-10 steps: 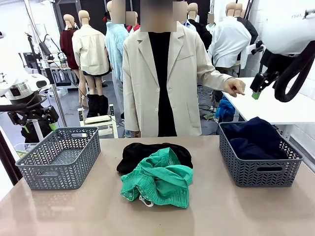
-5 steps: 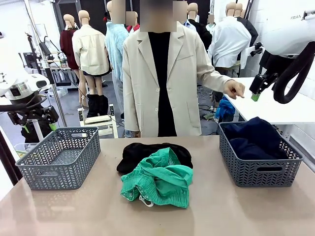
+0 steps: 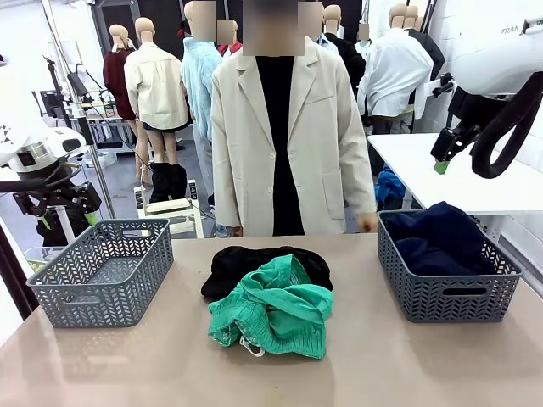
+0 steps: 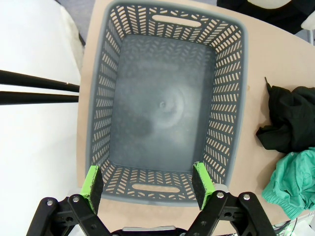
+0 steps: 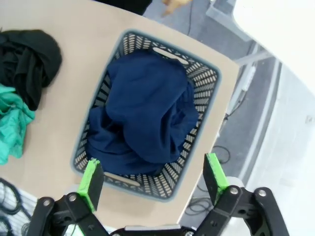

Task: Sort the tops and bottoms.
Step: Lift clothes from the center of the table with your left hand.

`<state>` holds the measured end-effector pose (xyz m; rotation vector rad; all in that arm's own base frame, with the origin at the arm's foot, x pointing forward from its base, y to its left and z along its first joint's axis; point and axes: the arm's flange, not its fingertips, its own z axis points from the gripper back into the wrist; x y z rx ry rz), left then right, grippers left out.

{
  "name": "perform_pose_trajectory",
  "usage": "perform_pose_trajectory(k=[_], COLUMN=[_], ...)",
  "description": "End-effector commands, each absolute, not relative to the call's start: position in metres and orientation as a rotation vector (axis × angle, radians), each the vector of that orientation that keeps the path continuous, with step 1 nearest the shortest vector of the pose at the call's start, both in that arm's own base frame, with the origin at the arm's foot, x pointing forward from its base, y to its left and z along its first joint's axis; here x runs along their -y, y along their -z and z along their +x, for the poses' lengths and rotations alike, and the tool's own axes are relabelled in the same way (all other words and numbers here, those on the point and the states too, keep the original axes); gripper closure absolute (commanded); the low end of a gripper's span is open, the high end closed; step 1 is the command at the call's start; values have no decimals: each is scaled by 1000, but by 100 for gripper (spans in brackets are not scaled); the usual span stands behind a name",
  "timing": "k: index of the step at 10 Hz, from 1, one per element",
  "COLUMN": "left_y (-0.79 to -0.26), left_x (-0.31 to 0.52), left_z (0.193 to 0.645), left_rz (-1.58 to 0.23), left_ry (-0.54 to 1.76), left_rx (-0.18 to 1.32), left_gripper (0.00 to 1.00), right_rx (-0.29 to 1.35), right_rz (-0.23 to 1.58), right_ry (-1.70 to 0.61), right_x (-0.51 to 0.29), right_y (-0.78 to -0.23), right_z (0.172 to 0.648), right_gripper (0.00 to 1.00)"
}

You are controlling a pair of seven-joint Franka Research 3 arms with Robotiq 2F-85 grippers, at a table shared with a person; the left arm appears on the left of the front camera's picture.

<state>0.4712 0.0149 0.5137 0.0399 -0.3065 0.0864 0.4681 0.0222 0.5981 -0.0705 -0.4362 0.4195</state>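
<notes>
Filling right basket [image 3: 448, 298], navy garment [image 3: 437, 237]; green garment [image 3: 276, 318] atop black garment [image 3: 233, 267] on table [image 3: 127, 365]; left gripper [image 4: 146, 169], right gripper [image 5: 151, 161], fingers [image 4: 93, 182] wide

Left arm [image 3: 38, 165] is raised at its own side, with the left gripper [image 4: 147, 181] pointing straight down and its jaws spread wide. Right arm [image 3: 501, 68] is held higher, the right gripper [image 5: 153, 175] also facing down, jaws wide apart.

Right arm's white casing [image 3: 494, 61]: you can read grey letters "FRAN", cut off near the picture's top edge.
Elsewhere: you will find nothing legible.
</notes>
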Motion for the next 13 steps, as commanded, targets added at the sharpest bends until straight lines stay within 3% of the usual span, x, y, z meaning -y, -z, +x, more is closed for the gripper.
perform_pose_trajectory(k=[1, 5, 8, 9, 13], left_y=[-516, -516, -516, -514, -552], left_x=[-16, -16, -16, -15, 126], left_z=[471, 471, 471, 471, 432], left_rz=[56, 56, 56, 40, 57], left_ry=[-92, -92, -92, -87, 477], left_rx=[303, 303, 303, 307, 464], left_gripper=[6, 6, 6, 6, 6], right_rx=[459, 478, 472, 434, 434], right_rz=[-78, 56, 197, 84, 84], right_ry=[-208, 200, 260, 268, 268], right_x=[31, 174, 223, 224, 224], right_y=[-604, -573, -543, -561, -561], right_z=[452, 392, 396, 374, 374], right_gripper=[0, 0, 0, 0, 0])
